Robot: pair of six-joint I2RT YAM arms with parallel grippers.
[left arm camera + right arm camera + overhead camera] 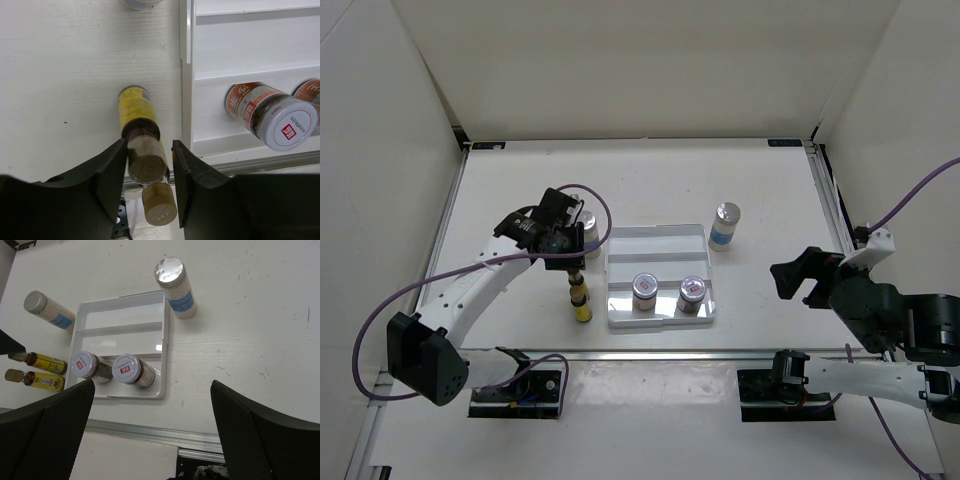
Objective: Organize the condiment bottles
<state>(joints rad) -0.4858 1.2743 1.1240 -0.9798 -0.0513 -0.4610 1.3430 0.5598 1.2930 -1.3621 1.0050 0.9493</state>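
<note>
Two tiny yellow bottles with brown caps (578, 290) (582, 312) stand close together just left of the white tray (660, 238). My left gripper (567, 262) is over them. In the left wrist view its jaws (149, 147) are open around the cap of one yellow bottle (136, 107), with a gap on the right; the other cap (159, 202) is farther from the camera. Two short jars (644, 291) (692, 293) stand in the tray's near compartment. One tall bottle (725, 226) stands right of the tray; the other (589, 232) is partly hidden behind the left gripper. My right gripper (798, 275) is open and empty, right of the tray.
The tray's far compartments (125, 317) hold nothing. A metal rail (650, 352) runs along the table's near edge, close to the yellow bottles. White walls enclose the table on the left, back and right.
</note>
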